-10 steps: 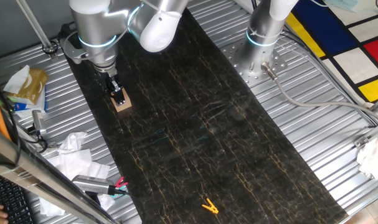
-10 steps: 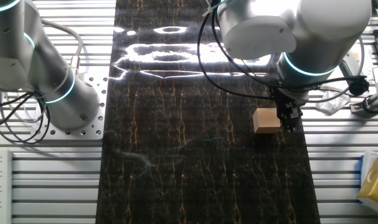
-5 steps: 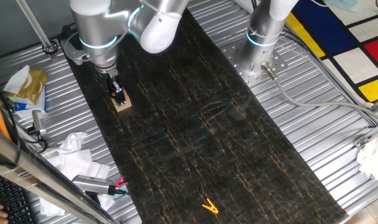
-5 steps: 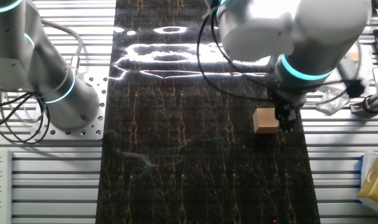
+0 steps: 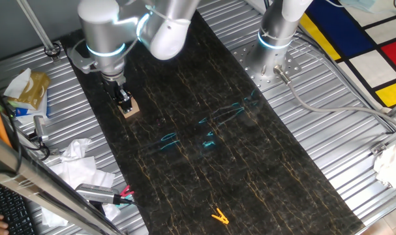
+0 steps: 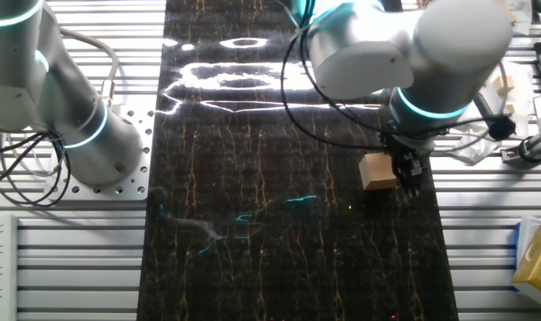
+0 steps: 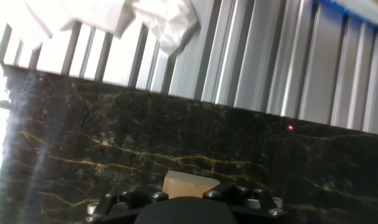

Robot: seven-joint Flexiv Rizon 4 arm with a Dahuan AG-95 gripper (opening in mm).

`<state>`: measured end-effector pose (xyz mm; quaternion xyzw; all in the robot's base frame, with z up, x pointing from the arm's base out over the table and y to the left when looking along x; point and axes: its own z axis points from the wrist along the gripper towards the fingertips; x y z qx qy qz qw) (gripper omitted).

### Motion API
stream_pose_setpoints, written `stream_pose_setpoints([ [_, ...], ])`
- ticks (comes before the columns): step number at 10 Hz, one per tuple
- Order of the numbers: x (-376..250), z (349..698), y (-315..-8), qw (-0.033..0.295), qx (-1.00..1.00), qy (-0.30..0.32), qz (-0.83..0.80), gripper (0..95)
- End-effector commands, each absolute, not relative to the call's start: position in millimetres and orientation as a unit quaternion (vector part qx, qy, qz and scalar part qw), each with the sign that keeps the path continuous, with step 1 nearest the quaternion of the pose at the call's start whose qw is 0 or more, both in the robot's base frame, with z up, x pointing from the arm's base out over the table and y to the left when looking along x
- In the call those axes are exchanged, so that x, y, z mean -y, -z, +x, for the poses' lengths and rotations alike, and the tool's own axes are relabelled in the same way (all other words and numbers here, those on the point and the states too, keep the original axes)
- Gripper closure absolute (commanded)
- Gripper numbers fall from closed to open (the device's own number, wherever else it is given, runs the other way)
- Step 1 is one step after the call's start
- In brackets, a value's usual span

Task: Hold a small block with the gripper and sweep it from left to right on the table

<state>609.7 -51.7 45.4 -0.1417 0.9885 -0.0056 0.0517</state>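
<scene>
Lowered to the small block, fingers still partly open, block resting on the bench near the edge beside the ribbed metal border. Step judged: preparing to grasp the block; next needs a firm grip, then steady sideways travel from that edge. Containers: none seen.

No readable text, labels, brands, numbers or signs in any view. Yellow packet at 9 o'clock off bench: print too small to read. Box at 4 o'clock in other fixed view: no legible marking.
</scene>
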Motion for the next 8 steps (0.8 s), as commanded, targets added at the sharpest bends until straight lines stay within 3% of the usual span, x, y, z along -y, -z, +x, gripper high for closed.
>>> stream_pose_setpoints([
  [1, 52, 613, -55, 0.038, -0.991, -0.006, -0.128, 19.0],
  [8, 50, 620, -70, 0.036, -0.993, -0.007, -0.112, 19.0],
])
